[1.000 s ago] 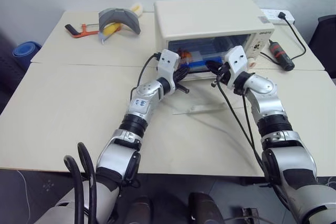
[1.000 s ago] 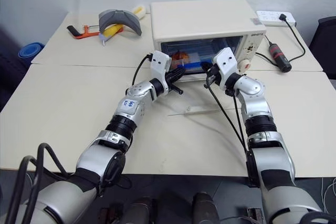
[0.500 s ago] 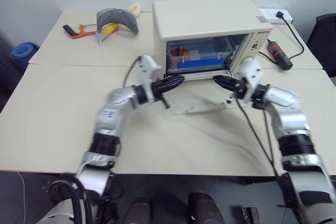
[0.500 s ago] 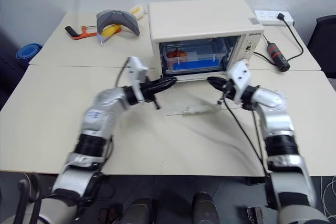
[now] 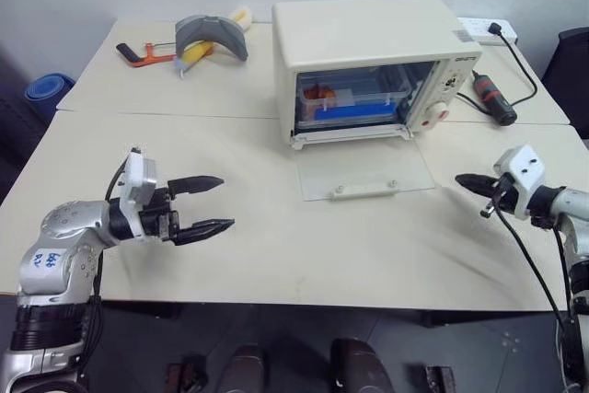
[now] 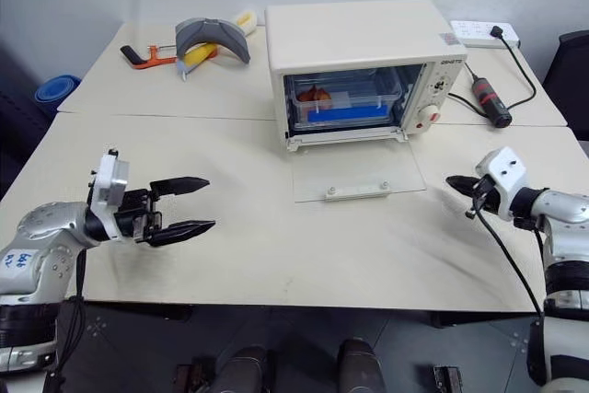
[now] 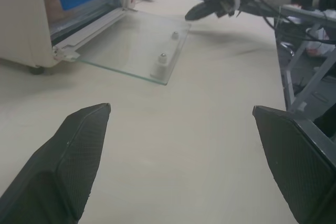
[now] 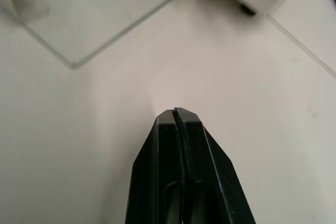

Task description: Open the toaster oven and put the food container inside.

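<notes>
I see the food container (image 5: 352, 103) inside the toaster oven (image 5: 368, 66), glass door (image 5: 365, 174) flat down. My left gripper (image 5: 217, 204) gapes empty; my right gripper (image 5: 460, 179) is pinched closed on nothing.

Hidden, cropped and unclear parts around the toaster oven (image 6: 354, 52)

The food container (image 6: 345, 100) inside the toaster oven is seen through the opening, but its far end is masked by the oven's walls, and the orange pieces within cannot be identified. The knob markings at the oven's right are too small to be read. A chair (image 6: 566, 66) right of the oven is cut by the picture's edge.
</notes>
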Robot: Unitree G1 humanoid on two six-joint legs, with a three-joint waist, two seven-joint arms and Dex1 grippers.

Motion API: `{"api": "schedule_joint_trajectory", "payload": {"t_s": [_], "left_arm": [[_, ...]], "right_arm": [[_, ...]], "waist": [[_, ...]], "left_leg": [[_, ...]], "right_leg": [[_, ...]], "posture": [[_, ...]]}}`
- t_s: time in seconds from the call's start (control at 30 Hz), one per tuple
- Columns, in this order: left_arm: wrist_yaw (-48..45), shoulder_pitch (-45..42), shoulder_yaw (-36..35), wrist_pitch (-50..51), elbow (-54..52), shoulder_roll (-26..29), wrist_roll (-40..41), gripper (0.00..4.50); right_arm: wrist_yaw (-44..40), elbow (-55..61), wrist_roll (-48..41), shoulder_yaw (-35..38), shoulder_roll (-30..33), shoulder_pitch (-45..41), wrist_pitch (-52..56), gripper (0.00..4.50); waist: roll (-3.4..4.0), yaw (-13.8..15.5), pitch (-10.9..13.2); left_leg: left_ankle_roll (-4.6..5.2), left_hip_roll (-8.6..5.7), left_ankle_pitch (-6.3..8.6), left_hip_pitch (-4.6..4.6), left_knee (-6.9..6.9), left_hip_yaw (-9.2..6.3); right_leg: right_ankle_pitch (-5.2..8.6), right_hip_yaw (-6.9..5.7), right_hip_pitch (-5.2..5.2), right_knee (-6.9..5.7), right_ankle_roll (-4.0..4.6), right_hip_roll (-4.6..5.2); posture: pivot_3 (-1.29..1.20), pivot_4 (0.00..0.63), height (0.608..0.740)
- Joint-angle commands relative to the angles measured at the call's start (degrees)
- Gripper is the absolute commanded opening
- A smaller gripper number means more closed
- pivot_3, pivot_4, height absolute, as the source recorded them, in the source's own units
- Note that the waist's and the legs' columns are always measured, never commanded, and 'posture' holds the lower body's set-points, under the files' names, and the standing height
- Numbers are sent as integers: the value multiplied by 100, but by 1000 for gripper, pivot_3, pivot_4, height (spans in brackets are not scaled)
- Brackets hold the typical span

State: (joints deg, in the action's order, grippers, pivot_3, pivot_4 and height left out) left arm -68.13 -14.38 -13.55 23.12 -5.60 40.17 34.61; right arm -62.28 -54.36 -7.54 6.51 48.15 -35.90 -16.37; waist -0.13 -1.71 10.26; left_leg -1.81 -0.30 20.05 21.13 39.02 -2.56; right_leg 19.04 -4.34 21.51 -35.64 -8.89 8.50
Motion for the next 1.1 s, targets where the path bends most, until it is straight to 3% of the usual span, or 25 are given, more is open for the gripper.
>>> {"api": "schedule_joint_trajectory", "payload": {"t_s": [0.03,0.33,0.57,0.73,0.87,0.97,1.1], "left_arm": [[124,77,-72,-167,-286,-150,147,4460],[505,-284,-61,-22,-385,-540,536,4460],[534,-692,-120,564,-114,-582,1062,4460],[760,-1262,-153,976,4,-626,1398,4460],[1215,-1458,-311,218,271,-801,895,4460],[1116,-1289,-175,-593,479,-613,158,4460],[735,-557,-15,-1562,627,-248,-633,4500]], "right_arm": [[-153,-454,-84,101,-230,-241,-328,0],[-971,203,-979,536,-795,-150,24,0],[-431,1460,-1774,1045,-1116,-166,1025,0],[192,2725,-2778,1495,-1371,-441,2396,0],[403,3258,-2952,1594,-1299,-492,2694,0],[214,3673,-2785,1447,-1051,-229,2783,0],[-863,4779,-2306,912,-540,1078,2175,874]], "waist": [[0,-9,0],[1,8,0],[2,4,0],[3,8,0],[3,22,0],[3,20,0],[3,18,0]], "left_leg": [[0,0,0,0,0,0],[-1,0,-1,2,6,-4],[-1,1,-1,1,3,-6],[-1,0,-1,4,7,-9],[-1,-2,-1,2,5,-12],[-1,-4,-1,3,3,-10],[-1,-4,0,0,-10,-7]], "right_leg": [[0,0,0,0,0,0],[0,-2,-1,-2,0,0],[0,-2,-1,-4,0,-1],[0,-3,0,-8,0,-1],[0,-4,0,-8,0,-1],[0,-4,1,-7,0,-1],[0,-5,3,-2,0,-2]], "posture": [[0,150,740],[0,150,740],[0,150,740],[0,150,740],[0,150,740],[0,150,740],[0,150,740]]}}
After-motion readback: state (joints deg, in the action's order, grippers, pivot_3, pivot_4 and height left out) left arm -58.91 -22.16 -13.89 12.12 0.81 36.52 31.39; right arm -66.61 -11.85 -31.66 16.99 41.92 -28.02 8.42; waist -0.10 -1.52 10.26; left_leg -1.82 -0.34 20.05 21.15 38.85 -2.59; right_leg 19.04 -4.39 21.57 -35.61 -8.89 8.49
